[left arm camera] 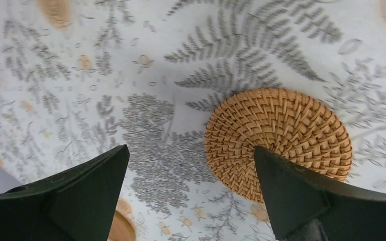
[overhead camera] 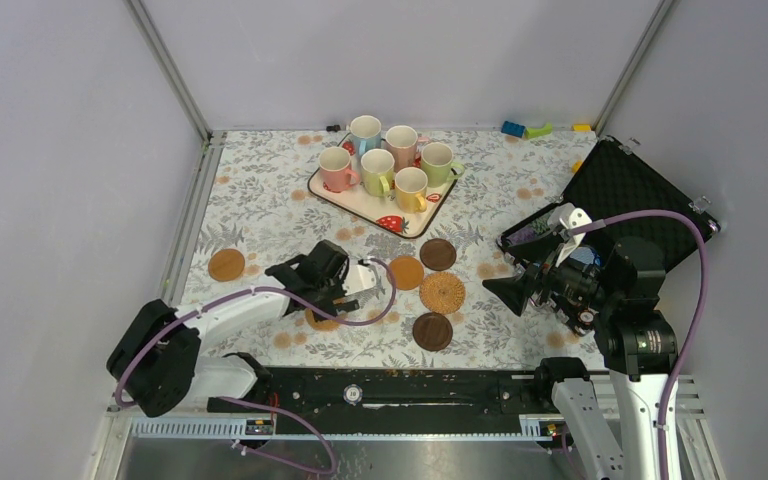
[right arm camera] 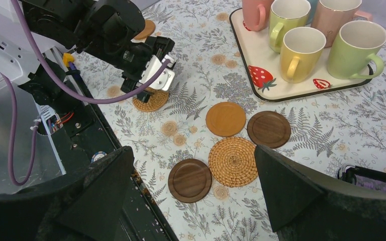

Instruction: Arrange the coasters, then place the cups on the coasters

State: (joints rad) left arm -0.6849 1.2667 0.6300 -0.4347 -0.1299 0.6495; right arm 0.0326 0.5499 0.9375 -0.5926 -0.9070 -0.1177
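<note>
I see all six cups (overhead camera: 377, 166) crowded on the strawberry tray (overhead camera: 365, 208) at the far edge of the tabletop (overhead camera: 260, 200), none yet on a coaster. Four coasters (overhead camera: 442, 292) lie bunched close together mid-table; a tan coaster (overhead camera: 226, 265) lies alone near the left edge. My left gripper (left arm camera: 191, 149), jaws wide and empty, hangs over the sixth, a woven coaster (left arm camera: 279, 135). My right gripper (right arm camera: 192, 147) hovers open, holding nothing. I judge the arranging barely begun.
</note>
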